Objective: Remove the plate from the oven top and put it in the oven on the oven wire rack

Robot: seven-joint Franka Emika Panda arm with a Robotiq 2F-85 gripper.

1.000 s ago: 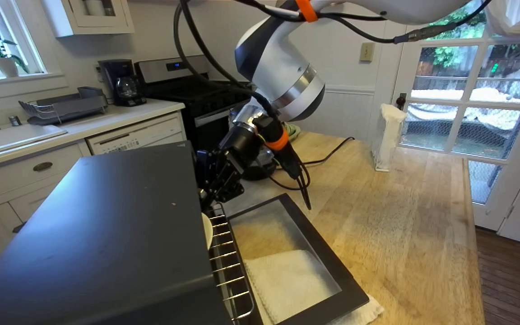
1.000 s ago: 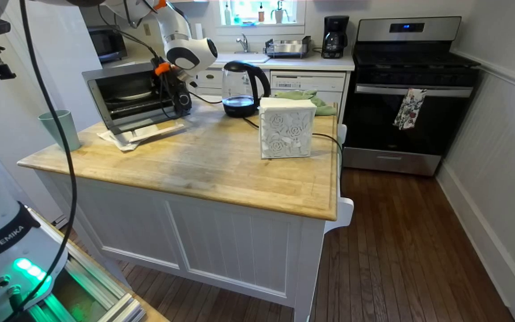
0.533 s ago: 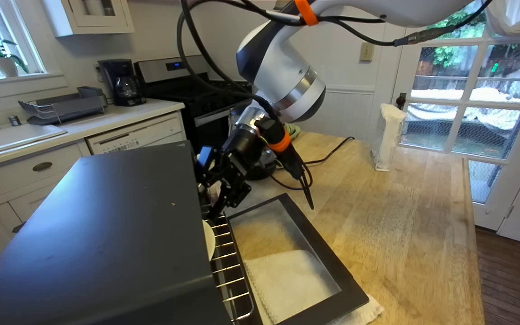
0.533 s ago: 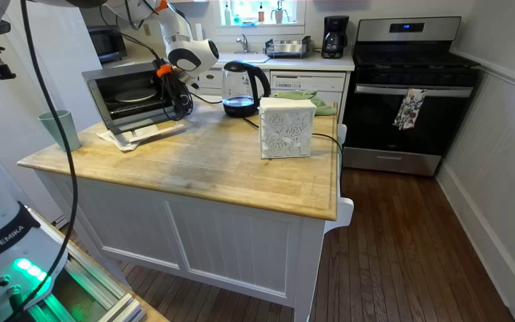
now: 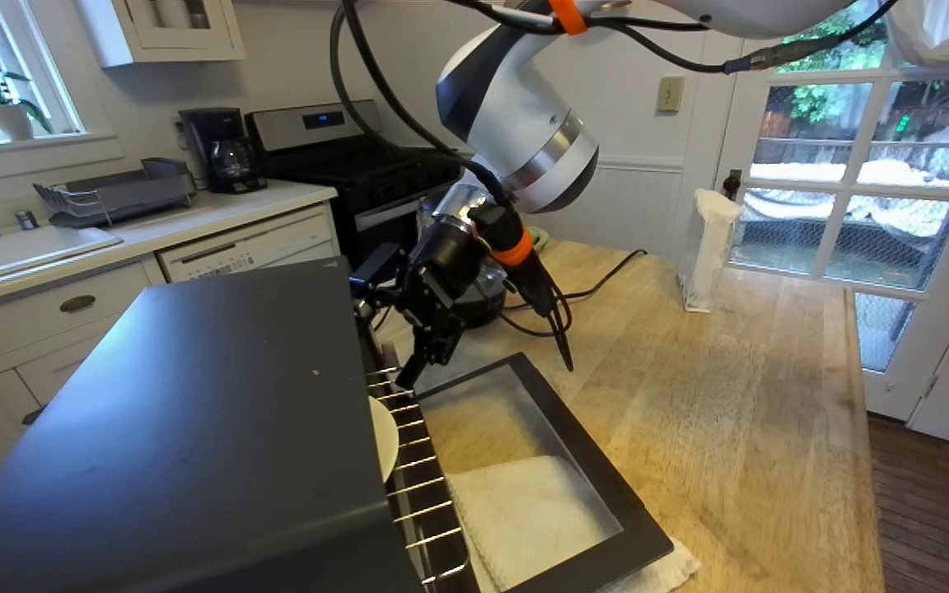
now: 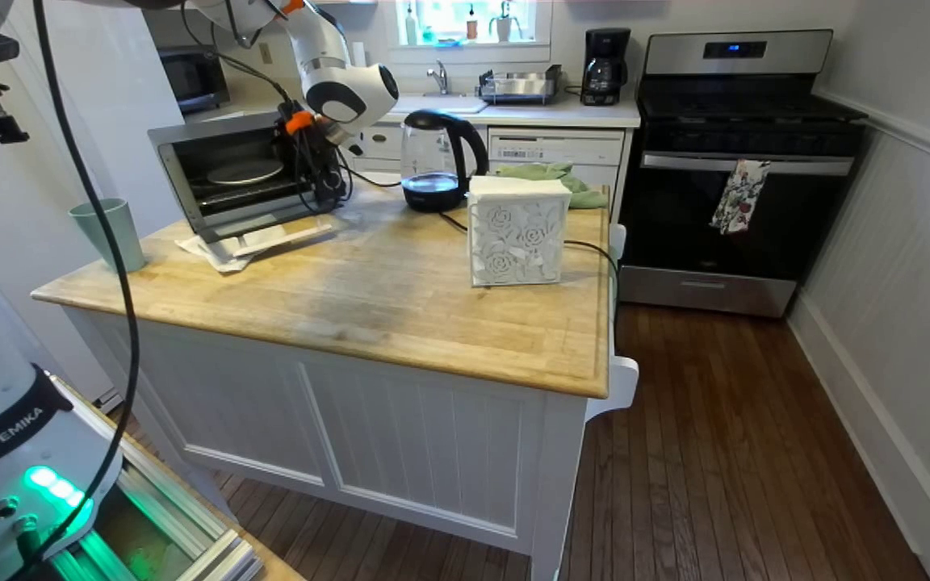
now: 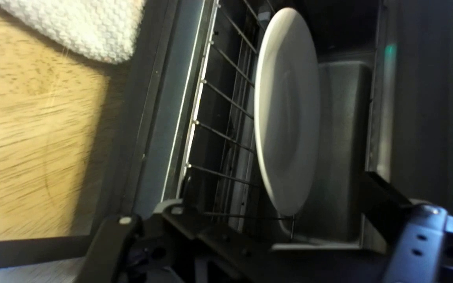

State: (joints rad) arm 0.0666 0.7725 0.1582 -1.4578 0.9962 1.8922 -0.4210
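The plate (image 7: 289, 118) lies inside the oven (image 6: 247, 218), resting on the oven wire rack (image 7: 228, 100). It is round, white and shallow, with a smooth face; in the wrist view the edge facing the oven's mouth catches pale light while the rest sits in grey shade. In an exterior view a sliver of it shows past the edge of the oven top (image 5: 260, 395), which is flat and matte black with a bluish sheen.

The rack is silvery, its thin parallel wires ending at a long front bar that shows beyond the oven top. A strip of bare wires runs between the plate's rim and that bar. Beyond the plate, inside the oven, is a dull grey panel (image 7: 340, 129) with rounded corners.

The jaws stand spread wide at one end of the oven's mouth, apart from the plate; whether their tips touch the rack I cannot tell. The oven's door (image 5: 583, 449) is down, a black frame around glass, over a knobbly white cloth (image 7: 89, 27). Out from the oven, the grained wooden surface (image 5: 730, 395) stretches past the door to a white block (image 6: 519, 234) with roses in relief. Near one end of the oven stands a glass kettle (image 6: 430, 161), near the opposite end a pale green tumbler (image 6: 118, 234).
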